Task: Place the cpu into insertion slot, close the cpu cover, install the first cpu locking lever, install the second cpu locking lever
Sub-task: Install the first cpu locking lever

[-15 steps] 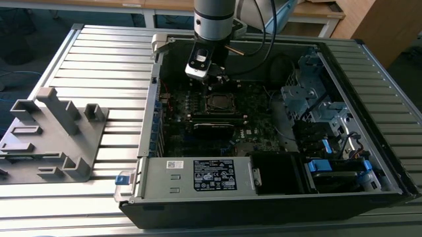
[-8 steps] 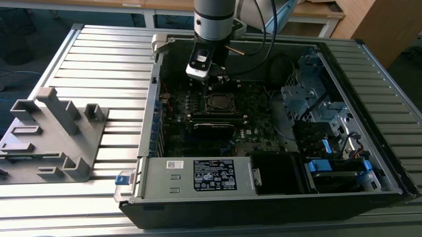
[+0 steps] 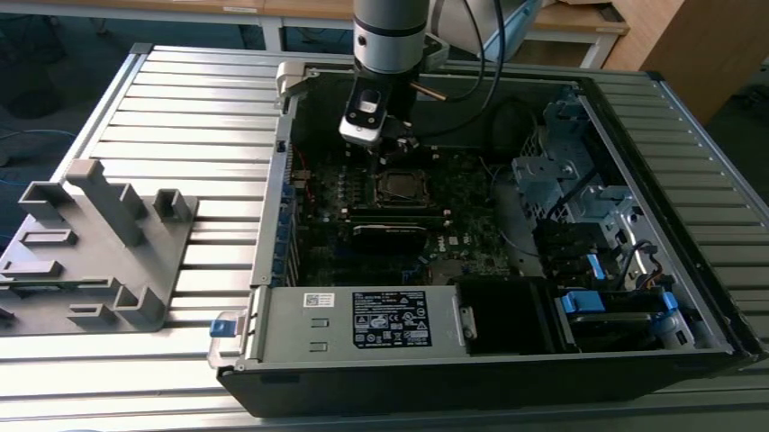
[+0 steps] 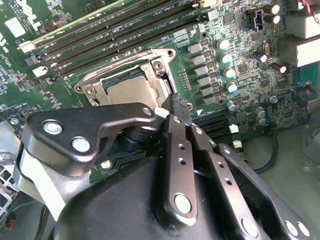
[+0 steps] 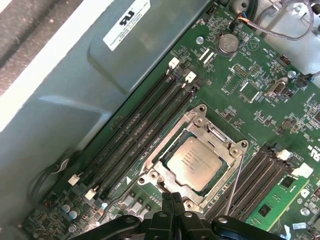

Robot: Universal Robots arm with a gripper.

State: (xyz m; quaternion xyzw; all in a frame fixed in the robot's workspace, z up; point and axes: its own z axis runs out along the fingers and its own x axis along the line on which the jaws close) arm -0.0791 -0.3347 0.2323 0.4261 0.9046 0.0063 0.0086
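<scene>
In the exterior view, an open computer case (image 3: 270, 297) is seen lying on a slatted table (image 3: 180, 99), with a grey fixture (image 3: 96, 243) set beside it toward the exterior view's left. The gripper (image 3: 391, 144) is held low inside the case, just above the motherboard (image 3: 348, 202) and near the insertion slot (image 3: 399, 187). Whether anything is touched cannot be told from this view.

In the second wrist view, the fingers of the gripper (image 4: 179, 106) are seen drawn together, with nothing visible between them. Their tips are poised just beside one corner of the insertion slot. The cpu (image 4: 129, 91) is seen lying flat within that slot, partly hidden behind the gripper's black body.

In the first wrist view, the cpu (image 5: 197, 162) is shown seated squarely in the insertion slot. The cpu cover (image 5: 162, 169) is laid flat around it, so that the dull grey top is seen through the window. The placing of the chip and the closing of the cover are therefore judged to be done.

A thin locking lever (image 5: 235, 182) is seen standing free along one side of the slot and does not appear to be hooked down. At least that lever is judged to be left to install. How the other lever stands cannot be made out. The gripper's closed tips (image 5: 172, 200) are seen close to the slot's near edge, with no lever caught between them.
</scene>
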